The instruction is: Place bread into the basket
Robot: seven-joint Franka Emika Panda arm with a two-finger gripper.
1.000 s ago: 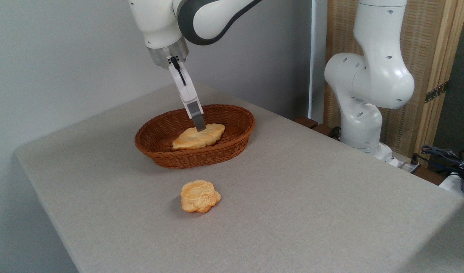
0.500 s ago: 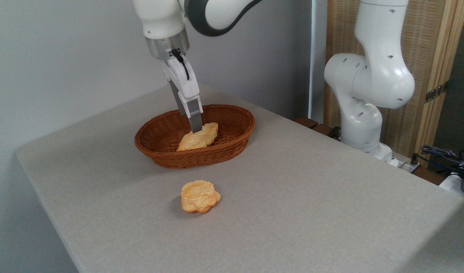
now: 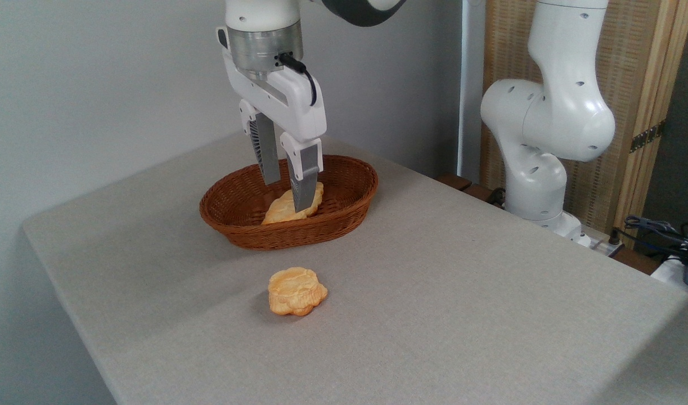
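Hand (image 3: 287, 194) over basket (image 3: 344, 216), fingers parted, gripping nothing. Bread (image 3: 282, 211) lies inside basket, directly beneath fingertips, long axis rising rightward. Retreat straight up looks clear.

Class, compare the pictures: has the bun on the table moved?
No. The bun lies at the same spot in front of the basket.

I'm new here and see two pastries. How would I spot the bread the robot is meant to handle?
Find the wicker basket on the grey table. The bread lies inside it, under the gripper. It is long and ridged, unlike the round lumpy bun on the table in front.
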